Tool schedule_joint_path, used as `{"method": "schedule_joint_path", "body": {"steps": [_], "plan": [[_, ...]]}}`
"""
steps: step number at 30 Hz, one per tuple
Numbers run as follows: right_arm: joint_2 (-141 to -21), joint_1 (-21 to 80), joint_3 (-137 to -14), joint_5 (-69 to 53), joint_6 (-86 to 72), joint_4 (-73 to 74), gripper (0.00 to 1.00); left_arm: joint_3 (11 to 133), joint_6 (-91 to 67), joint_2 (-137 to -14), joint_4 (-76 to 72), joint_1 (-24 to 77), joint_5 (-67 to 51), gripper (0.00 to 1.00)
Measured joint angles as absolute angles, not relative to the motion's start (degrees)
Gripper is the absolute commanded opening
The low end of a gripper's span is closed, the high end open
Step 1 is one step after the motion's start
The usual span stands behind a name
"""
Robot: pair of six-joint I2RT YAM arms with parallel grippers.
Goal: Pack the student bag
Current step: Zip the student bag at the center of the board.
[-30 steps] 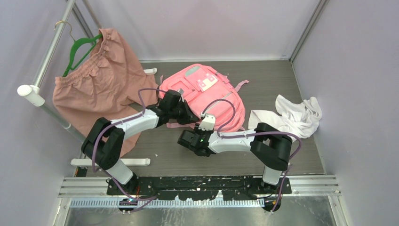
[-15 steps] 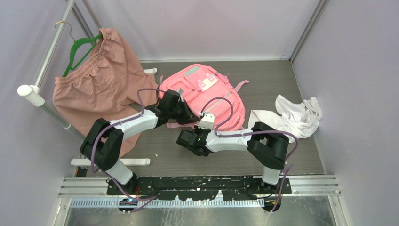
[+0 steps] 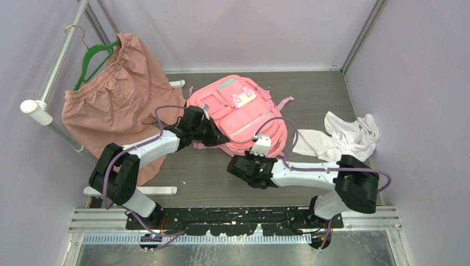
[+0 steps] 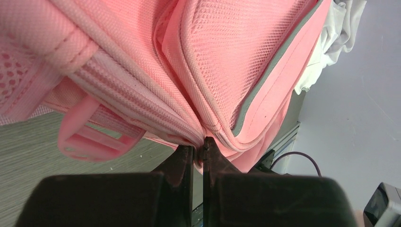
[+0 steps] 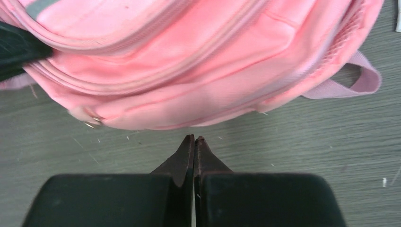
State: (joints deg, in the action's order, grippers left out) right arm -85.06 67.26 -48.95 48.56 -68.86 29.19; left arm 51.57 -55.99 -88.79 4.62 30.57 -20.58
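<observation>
Student bag [image 3: 244,111] — seam pinched by left gripper [image 4: 198,143], the grip hidden from above — right gripper [image 5: 194,138] closed empty nearby.

The large bright pink fabric backpack [image 3: 244,113] lies front-up on the grey wood-grain desk [image 3: 321,91], about mid-width and toward the far side, with its top pointing far and left. A pale white-grey patch [image 3: 244,98] sits on the upper front pocket, and light zipper trim [image 3: 244,128] curves across the lower pocket. A pink strap [image 3: 285,101] pokes out on the right. The near edge bulges, with zipper lines running along it and a small metal pull [image 5: 93,124] at its left end. The left pincer [image 4: 198,147] clamps a seam fold at the bag's near-left edge.
</observation>
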Motion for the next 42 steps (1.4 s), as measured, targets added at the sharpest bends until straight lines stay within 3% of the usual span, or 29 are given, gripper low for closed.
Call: {"method": "schedule_joint_path", "body": {"steps": [2,6,8,21,32,37,42], "plan": [[-82.13,67.26,-46.72,47.16,-67.4,28.62,0.04,50.96,-55.48,-88.01,4.71,29.76,-21.04,0.0],[-79.72,67.29,-45.32,43.83,-63.64,25.91,0.4,50.26,-55.0,-86.96,4.82,28.99,-21.63,0.0],[-79.99,67.48,-45.45,42.72,-62.65,23.99,0.42,50.26,-54.98,-86.96,4.75,28.84,-22.09,0.0],[-88.84,69.06,-50.96,44.6,-65.34,20.03,0.46,50.92,-54.04,-87.83,3.92,34.13,-24.08,0.0],[-95.07,69.28,-55.72,50.81,-70.39,29.54,0.47,51.35,-54.24,-87.83,3.49,35.29,-24.73,0.0],[-95.96,69.28,-56.38,53.6,-73.32,32.36,0.39,51.35,-55.18,-87.85,2.76,35.4,-25.08,0.0],[-99.96,69.36,-59.99,56.25,-75.46,37.82,0.21,51.35,-55.31,-87.94,2.59,35.4,-25.08,0.0]]}}
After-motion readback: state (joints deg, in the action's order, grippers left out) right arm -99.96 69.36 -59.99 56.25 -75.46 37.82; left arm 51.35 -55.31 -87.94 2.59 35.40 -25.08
